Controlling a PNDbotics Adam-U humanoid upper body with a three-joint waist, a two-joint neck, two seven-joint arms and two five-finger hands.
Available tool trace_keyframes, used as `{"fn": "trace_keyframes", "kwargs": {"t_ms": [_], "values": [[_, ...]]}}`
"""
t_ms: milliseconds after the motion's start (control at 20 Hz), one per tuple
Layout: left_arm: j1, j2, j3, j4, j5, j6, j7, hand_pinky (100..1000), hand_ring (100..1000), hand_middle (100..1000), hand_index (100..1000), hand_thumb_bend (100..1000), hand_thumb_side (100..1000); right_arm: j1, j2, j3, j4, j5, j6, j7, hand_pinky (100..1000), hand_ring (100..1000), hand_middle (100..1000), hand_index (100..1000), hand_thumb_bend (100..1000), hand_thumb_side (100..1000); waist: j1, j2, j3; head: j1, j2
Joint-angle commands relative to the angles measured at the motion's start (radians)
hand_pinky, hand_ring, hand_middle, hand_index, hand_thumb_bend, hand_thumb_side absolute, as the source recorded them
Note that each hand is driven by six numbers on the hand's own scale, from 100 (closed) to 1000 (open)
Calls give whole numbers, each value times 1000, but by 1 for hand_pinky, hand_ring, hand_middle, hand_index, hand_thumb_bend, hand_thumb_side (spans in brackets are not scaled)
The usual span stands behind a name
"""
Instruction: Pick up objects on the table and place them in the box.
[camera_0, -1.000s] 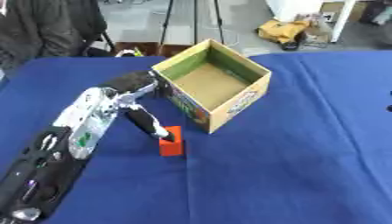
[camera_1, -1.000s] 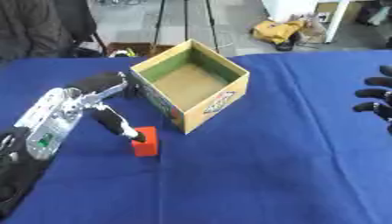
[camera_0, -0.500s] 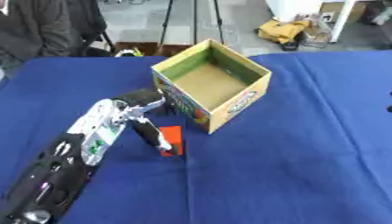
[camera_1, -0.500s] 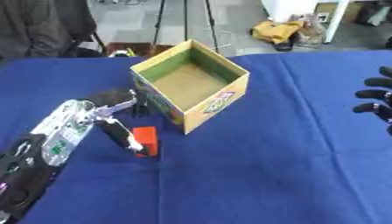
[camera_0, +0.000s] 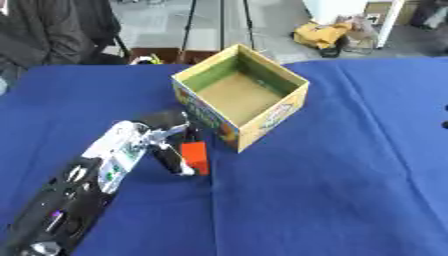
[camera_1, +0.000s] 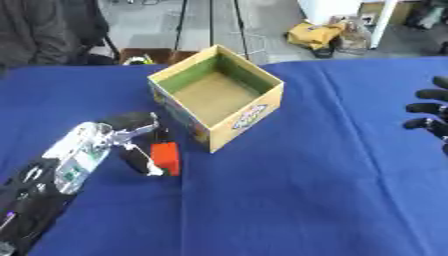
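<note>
Orange block (camera_0: 195, 156) on table near box (camera_0: 241, 95), left hand (camera_0: 166, 142) fingers curled round it

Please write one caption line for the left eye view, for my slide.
Robot's left hand pinches an orange block on the blue tablecloth, beside the open, empty cardboard box.

Both eyes are looking down from the robot's head onto the blue table (camera_0: 350, 165), facing away from the body toward the far floor. They are sitting side by side, so both are sharing the open box (camera_0: 242, 95) near the centre and the left arm coming in from the near left corner. The right eye view is reaching further right, taking in the right hand (camera_1: 430, 115) at its right edge.
</note>
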Motion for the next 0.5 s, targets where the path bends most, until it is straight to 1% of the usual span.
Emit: {"fn": "trace_keyframes", "kwargs": {"t_ms": [50, 350, 500], "values": [[-16, 10, 4, -2, 1, 0, 24, 506, 408, 382, 546, 729, 251, -15, -22, -6, -16, -4, -2, 1, 538, 654, 665, 831, 107, 567, -4, -11, 0, 1, -8], [-13, 13, 16, -11, 30, 9, 45, 443, 304, 258, 423, 675, 234, -14, -22, -7, -15, -4, -3, 0, 538, 654, 665, 831, 107, 567, -4, -12, 1, -2, -9], [-17, 24, 28, -38, 51, 18, 51, 434, 286, 233, 401, 671, 246, -14, -22, -7, -15, -4, -3, 0, 538, 654, 665, 831, 108, 568, -4, -14, 1, -5, -10]]}}
